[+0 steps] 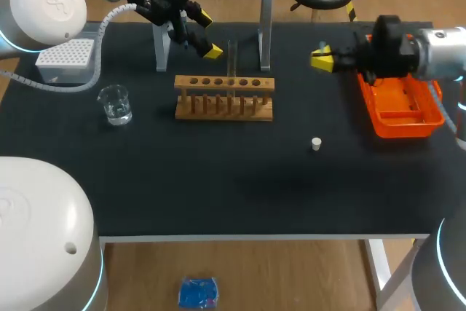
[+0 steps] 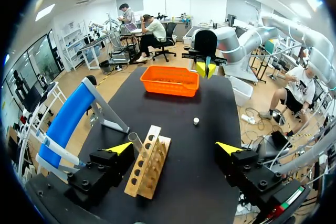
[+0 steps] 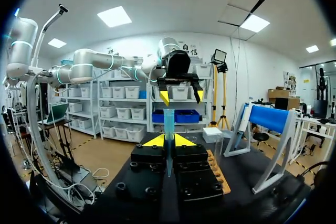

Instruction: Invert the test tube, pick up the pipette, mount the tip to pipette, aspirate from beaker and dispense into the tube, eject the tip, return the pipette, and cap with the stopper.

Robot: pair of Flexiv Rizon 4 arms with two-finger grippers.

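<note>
The left hand (image 1: 208, 34) is held open at 10 o'clock of the tube (image 1: 231, 56) in the rack (image 1: 224, 84); the right hand (image 1: 320, 60) is closed on a blue tip (image 3: 168, 129). The tube could be dropped if gripped askew.

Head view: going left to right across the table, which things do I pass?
white tip box → beaker → wooden rack → stopper → orange tray

Right gripper (image 3: 168, 140), jaws pinching an upright blue pipette tip (image 3: 168, 121); wooden rack (image 3: 217, 169) just beside.
</note>
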